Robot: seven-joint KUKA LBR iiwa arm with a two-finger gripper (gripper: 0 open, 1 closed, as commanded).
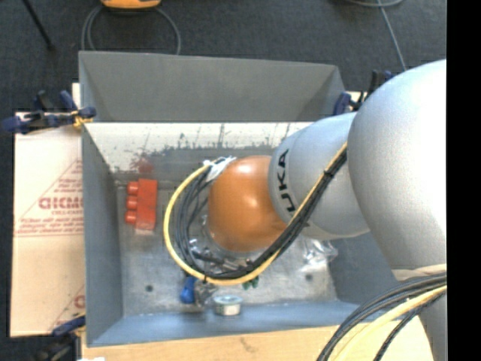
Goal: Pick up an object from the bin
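A dark part of my gripper [208,262] shows under the arm's wrist, low over the front middle of the bin floor. Just in front of it lie a small blue piece [187,292] and a round silver cap-like thing [226,304], close to the front wall. A little green thing [252,282] peeks out to its right, from beneath the cables. Nothing can be seen held.
A red studded block [141,204] lies by the left wall, apart from the rest. A crumpled clear plastic piece [316,256] sits at the right, partly under the arm. The arm and its orange cover hide the bin's middle.
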